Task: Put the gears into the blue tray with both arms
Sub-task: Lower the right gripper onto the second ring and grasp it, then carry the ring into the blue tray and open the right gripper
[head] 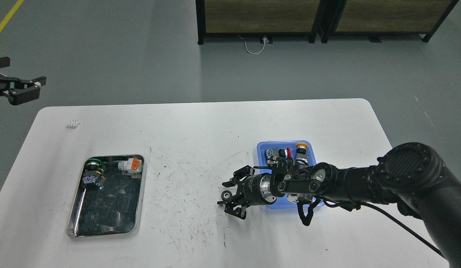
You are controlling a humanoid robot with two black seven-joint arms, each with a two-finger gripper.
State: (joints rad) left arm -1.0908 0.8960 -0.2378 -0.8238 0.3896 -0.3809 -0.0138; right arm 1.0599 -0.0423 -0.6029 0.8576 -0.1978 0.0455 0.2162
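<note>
The right arm (364,178) reached in from the right across the white table (200,130), and its wrist and forearm lay over the near half of the blue tray (261,149), hiding most of the tray floor. The right gripper (230,199) sat just left of the tray, low over the scratched tabletop, with one gear (226,195) held between its fingers; the small black toothed disc with a pale centre showed at the fingertips. A second gear could not be made out anywhere.

In the uncovered far part of the blue tray lay push-button switches (290,153), one with a red cap and one with an orange-yellow top, crowded against the wrist. A black cable (401,223) trailed from the arm toward the table's near right edge.

Well apart on the left stood a steel tray (139,208) with a dark mirror-like bottom, holding a green-capped switch (93,163) and a white and orange part (130,165) along its far end. A small white object (73,123) lay near the table's far left corner.

The left gripper (24,89) hung off the table at the left edge, above the grey floor, its fingers spread with nothing in them.
</note>
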